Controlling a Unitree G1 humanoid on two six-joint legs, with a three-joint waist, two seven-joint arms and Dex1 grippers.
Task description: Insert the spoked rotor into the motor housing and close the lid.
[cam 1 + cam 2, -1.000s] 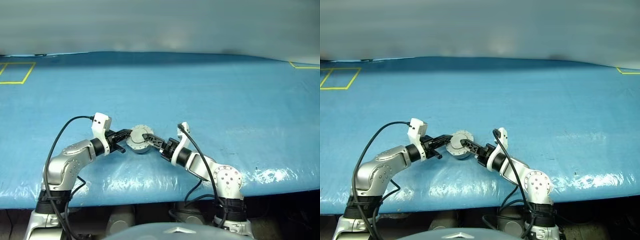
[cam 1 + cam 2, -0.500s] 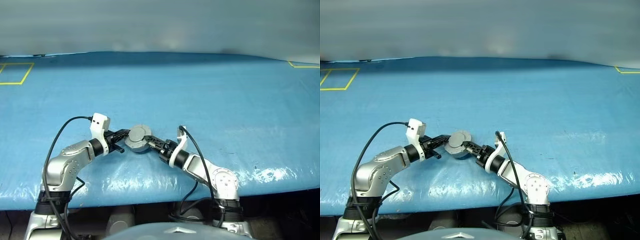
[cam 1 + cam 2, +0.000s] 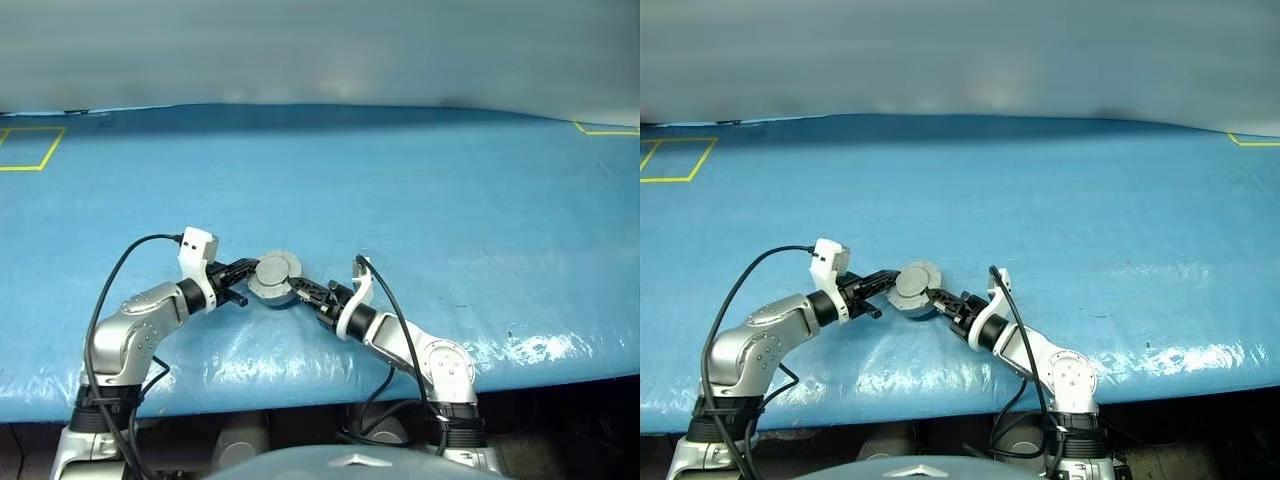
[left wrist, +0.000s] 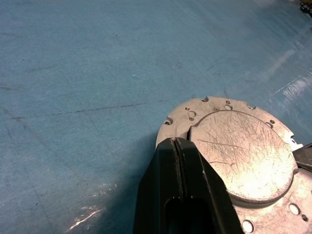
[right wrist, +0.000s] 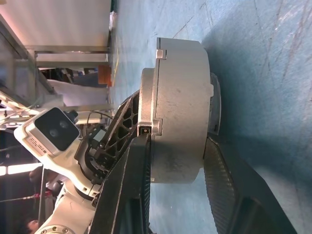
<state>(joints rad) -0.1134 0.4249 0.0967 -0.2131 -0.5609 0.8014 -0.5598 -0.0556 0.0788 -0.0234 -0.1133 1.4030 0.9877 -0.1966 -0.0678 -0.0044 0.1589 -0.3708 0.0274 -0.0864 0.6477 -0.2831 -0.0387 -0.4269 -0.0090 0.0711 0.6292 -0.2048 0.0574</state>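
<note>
The round silver-grey metal lid (image 4: 241, 156) already sits on the short grey metal motor housing (image 5: 178, 109), between both pincers; left pincer (image 4: 176, 142) pressed together at its rim; right pincer (image 5: 178, 163) pinching the housing; only final seating seems left.

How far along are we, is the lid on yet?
The lid already sits smooth face up on the housing, hiding the inside. In hand: the left gripper is shut at the lid's rim, and the right gripper clamps the stack from both faces. Left: letting go.
</note>
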